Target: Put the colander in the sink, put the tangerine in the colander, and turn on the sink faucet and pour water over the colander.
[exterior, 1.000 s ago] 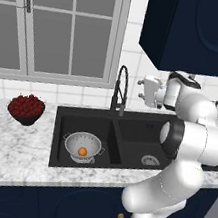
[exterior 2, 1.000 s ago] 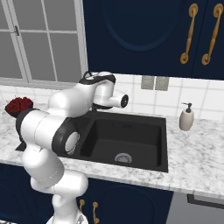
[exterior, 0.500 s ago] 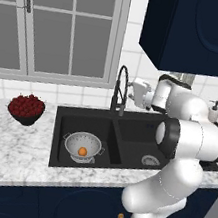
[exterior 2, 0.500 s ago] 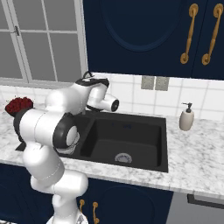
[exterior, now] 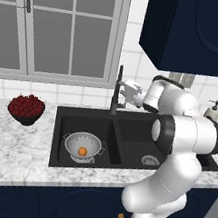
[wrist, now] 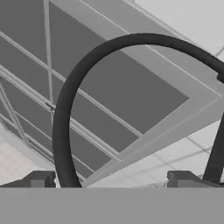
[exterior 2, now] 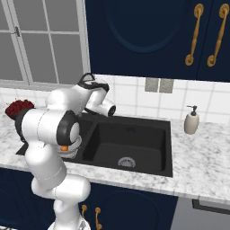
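The white-grey colander sits in the left basin of the black sink, and the tangerine lies inside it. My gripper is open, up against the slim black sink faucet at the back of the sink. In the hand view the faucet's arched neck curves right in front of the gripper; one leg of the arch runs down just inside the left fingertip. From the right base view the arm covers most of the colander, with the tangerine peeking out.
A dark bowl of red berries stands on the marble counter left of the sink. A beige soap dispenser stands at the back right. The window is behind the faucet and dark cabinets hang above.
The hand has swung left across the sink and down a little, ending against the faucet. The jaws stay open. Colander and tangerine have not moved.
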Tool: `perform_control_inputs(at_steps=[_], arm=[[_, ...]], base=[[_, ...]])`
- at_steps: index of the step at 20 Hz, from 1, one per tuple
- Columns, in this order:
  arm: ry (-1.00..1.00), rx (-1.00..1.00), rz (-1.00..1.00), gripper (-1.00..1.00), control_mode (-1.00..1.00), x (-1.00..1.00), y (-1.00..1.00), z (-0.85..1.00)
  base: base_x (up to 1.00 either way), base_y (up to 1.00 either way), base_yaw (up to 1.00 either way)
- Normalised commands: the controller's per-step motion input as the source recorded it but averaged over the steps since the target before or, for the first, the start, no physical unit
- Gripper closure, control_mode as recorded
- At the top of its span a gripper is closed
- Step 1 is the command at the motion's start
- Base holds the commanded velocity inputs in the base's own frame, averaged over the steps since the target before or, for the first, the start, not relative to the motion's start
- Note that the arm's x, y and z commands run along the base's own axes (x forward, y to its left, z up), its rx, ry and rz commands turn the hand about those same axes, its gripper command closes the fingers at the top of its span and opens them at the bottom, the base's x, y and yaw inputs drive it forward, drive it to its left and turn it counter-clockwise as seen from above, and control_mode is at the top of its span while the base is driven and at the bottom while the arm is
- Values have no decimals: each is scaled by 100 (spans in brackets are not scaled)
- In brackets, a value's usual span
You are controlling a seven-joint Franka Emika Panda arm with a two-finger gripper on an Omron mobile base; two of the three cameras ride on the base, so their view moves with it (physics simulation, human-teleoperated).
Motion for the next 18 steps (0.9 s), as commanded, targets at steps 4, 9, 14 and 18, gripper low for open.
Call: perform_control_inputs(at_steps=[4,9,14,18], arm=[[-9,-1,0,-100,-100,56,54,-4],[-8,-4,0,-100,-100,60,61,-2],[-9,0,0,-100,-100,24,21,1],[-7,12,0,-100,-100,-59,-51,44]], base=[[0,0,0],[0,0,0],[0,0,0],[0,0,0]])
